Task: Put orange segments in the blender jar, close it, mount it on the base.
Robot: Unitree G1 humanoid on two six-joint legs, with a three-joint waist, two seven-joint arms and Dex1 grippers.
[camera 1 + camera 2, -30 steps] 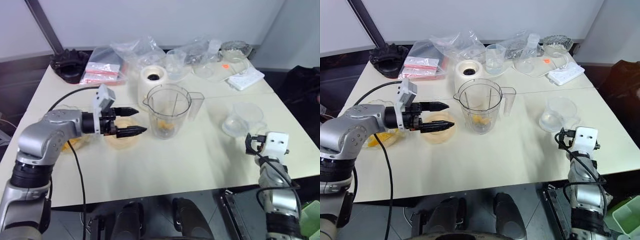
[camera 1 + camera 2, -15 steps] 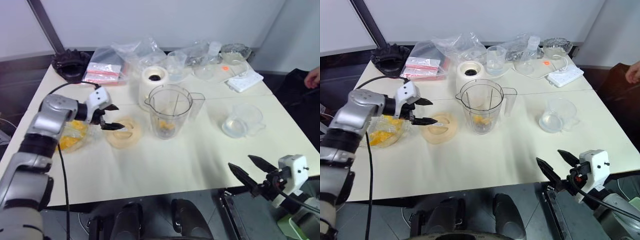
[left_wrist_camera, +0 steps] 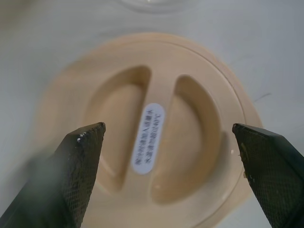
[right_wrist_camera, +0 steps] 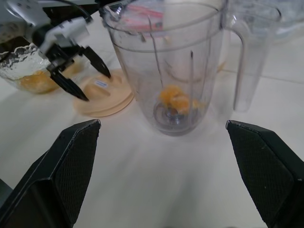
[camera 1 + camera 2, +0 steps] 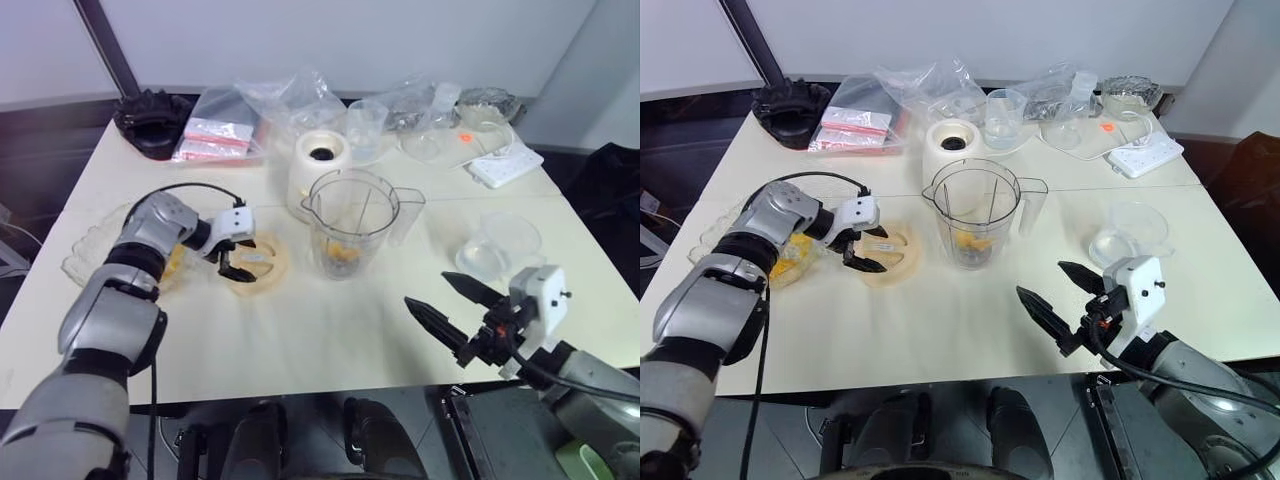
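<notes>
1. Head views: blender jar [image 5: 977,222] stands mid-table, no lid on it, a few orange segments [image 5: 970,243] at its bottom; base [image 5: 952,147] just behind it; pale-orange lid [image 5: 887,255] lies flat on the table to the jar's left, glass bowl [image 5: 158,265] with more fruit beyond it; left gripper [image 5: 861,247] hangs over the lid, jaws spread, holding nothing; right gripper [image 5: 1063,297] spread and empty, near the table's front edge, facing the jar.
2. Left wrist view: lid's centre ridge with its white label [image 3: 148,137] sits between the open fingers [image 3: 78,164]; my read: step is grabbing the lid; centre on the ridge, come straight down, clamp across it, not the rim.
3. Right wrist view: jar dead ahead; I'd use this arm to steady the handle [image 4: 242,66] while the lid seats.
</notes>
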